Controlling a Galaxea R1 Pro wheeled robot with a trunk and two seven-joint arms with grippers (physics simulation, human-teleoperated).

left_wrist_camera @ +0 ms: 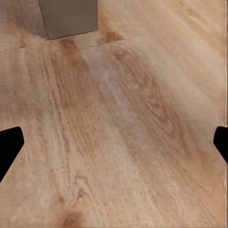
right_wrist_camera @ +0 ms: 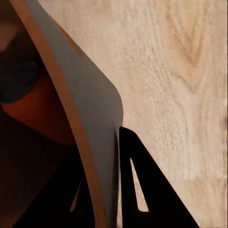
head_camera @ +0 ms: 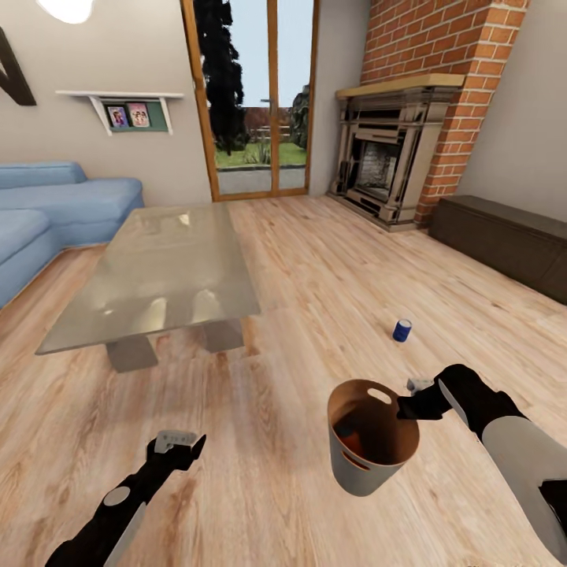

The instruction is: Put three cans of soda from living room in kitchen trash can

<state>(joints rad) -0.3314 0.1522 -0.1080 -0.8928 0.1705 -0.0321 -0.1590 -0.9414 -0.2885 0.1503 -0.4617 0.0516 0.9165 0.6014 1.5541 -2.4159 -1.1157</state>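
Observation:
The grey trash can [head_camera: 370, 465] with a tan inside hangs tilted above the wooden floor, my right gripper [head_camera: 405, 408] shut on its rim next to a slot handle. In the right wrist view the black fingers [right_wrist_camera: 137, 185] pinch the bin wall [right_wrist_camera: 90, 99] from both sides. An orange soda can [head_camera: 347, 439] lies inside the bin, and its dark top [right_wrist_camera: 19, 80] shows close up. The dark blue can [head_camera: 402, 330] stands upright on the floor beyond the bin. My left gripper [head_camera: 181, 446] hovers low over bare floor, open and holding nothing.
The glass-topped coffee table [head_camera: 157, 268] stands ahead at the left, one grey leg [left_wrist_camera: 69, 16] close to my left hand. A blue sofa [head_camera: 55, 205] lies behind it. The brick fireplace [head_camera: 402, 150] and a dark low cabinet [head_camera: 504, 240] line the right side.

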